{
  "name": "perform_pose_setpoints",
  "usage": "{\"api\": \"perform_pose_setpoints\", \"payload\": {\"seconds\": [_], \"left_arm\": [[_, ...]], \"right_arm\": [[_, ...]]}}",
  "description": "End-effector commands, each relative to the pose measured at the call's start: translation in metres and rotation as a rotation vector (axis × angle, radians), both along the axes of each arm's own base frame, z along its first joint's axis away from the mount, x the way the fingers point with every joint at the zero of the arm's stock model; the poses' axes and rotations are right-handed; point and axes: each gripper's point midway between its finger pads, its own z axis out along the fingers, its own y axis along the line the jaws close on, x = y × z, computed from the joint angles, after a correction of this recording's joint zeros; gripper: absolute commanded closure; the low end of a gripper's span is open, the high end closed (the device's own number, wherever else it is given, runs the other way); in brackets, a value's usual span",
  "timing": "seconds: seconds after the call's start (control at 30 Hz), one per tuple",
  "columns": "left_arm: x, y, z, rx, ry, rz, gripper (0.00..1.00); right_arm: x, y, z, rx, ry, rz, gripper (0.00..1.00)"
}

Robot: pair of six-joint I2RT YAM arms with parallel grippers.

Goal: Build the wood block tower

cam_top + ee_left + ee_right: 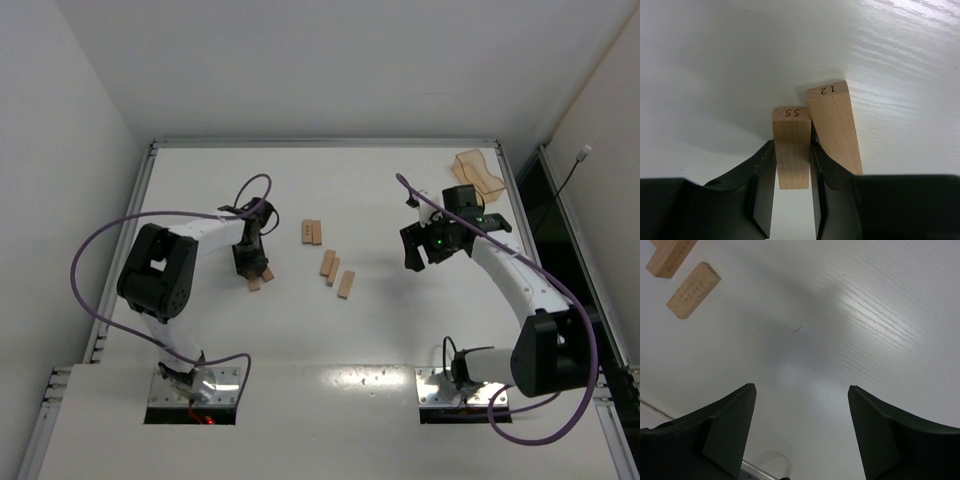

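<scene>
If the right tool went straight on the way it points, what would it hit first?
Likely the bare table: the open right tool points at it, and the wood blocks lie off to one side.

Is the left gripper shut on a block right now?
Shut: the left gripper clamps both sides of the block marked 55.

Left arm (200, 232) and right arm (510, 270): white links joined by black housings. Black wedge-shaped fingers (730, 430) are fitted. A purple cable (76, 272) is looped along each; green lights (437, 240) are lit on the right wrist.
</scene>
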Motion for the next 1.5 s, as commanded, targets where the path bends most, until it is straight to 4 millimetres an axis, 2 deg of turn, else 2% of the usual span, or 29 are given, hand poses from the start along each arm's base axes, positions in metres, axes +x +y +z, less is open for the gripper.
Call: {"api": "perform_pose_setpoints", "payload": {"seconds": [0.0, 0.17, 0.4, 0.57, 0.9, 1.1, 1.27, 1.47], "left_arm": [[0.015, -0.009, -0.004, -0.037, -0.027, 0.006, 1.0], [0.025, -0.006, -0.008, -0.025, -0.039, 0.009, 1.0], [0.039, -0.01, -0.006, -0.029, -0.06, -0.01, 0.82], [0.039, -0.009, -0.006, -0.018, -0.062, -0.017, 0.81], [0.041, -0.009, 0.008, -0.031, -0.1, -0.017, 0.64], [0.043, -0.008, 0.011, -0.026, -0.113, -0.015, 0.63], [0.045, -0.011, 0.024, -0.047, -0.145, -0.017, 0.63], [0.051, -0.009, 0.055, -0.055, -0.225, -0.011, 0.63]], "right_arm": [[0.017, -0.001, 0.016, 0.001, -0.061, -0.002, 0.29], [0.019, -0.001, 0.019, 0.002, -0.071, -0.003, 0.29], [0.019, -0.001, 0.019, 0.002, -0.071, -0.003, 0.29], [0.017, -0.001, 0.016, 0.001, -0.061, -0.002, 0.29], [0.014, 0.001, 0.013, 0.012, -0.048, -0.005, 0.29], [0.014, 0.001, 0.013, 0.012, -0.048, -0.005, 0.29], [0.013, 0.002, 0.013, 0.02, -0.047, -0.001, 0.29], [0.013, 0.002, 0.011, 0.02, -0.047, -0.001, 0.29]]}}
